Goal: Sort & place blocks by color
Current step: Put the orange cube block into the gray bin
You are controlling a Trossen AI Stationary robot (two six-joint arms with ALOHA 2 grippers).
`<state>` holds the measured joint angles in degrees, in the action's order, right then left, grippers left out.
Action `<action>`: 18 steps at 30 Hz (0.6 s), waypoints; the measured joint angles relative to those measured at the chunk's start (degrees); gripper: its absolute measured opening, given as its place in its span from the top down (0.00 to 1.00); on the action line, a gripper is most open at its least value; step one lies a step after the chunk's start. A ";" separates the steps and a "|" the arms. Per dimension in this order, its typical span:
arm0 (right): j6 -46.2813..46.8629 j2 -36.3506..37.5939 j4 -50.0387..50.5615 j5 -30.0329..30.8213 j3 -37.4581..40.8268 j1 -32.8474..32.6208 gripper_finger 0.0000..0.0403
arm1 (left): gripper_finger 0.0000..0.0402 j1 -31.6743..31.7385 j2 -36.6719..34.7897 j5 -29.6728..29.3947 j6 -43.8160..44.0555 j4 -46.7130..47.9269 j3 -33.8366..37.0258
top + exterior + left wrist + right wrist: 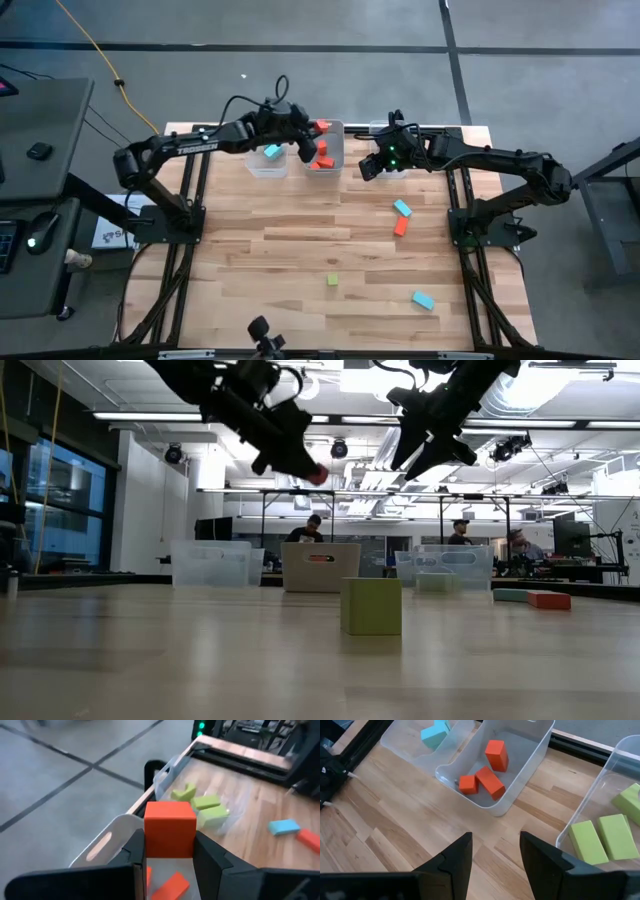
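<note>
Green cube (371, 606): nearest the low camera, we find it alone on the bare wooden table (300, 250), in the near middle
Left gripper (169, 851): we see its fingers clamped on a red-orange cube (169, 829), held in the air above the middle bin (334, 150) at the far edge
Middle bin contents: we count three red-orange blocks (485, 772) lying inside
Left bin (258, 160): holds a light blue block (271, 152)
Right bin (615, 785): holds lime green blocks (602, 837)
Right gripper (496, 851): fingers parted, nothing between them; we place it raised above the table between the middle and right bins
Loose blocks: light blue bar (402, 208) touching a red-orange bar (401, 226) right of centre; another light blue bar (423, 299) near the front right, well apart from the green cube
</note>
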<state>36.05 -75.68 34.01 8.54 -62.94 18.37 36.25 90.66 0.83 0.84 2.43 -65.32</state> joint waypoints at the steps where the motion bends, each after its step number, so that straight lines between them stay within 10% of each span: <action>1: 0.00 0.02 0.01 -0.02 0.00 0.00 0.62 | 0.82 0.19 0.72 0.01 -0.02 -0.14 0.00; 18: 0.00 0.02 -0.01 0.07 0.00 0.00 0.62 | 0.82 3.41 13.12 4.99 1.99 6.08 0.00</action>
<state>36.05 -75.66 34.00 8.60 -62.94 18.37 39.66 103.78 5.81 2.83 8.52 -65.32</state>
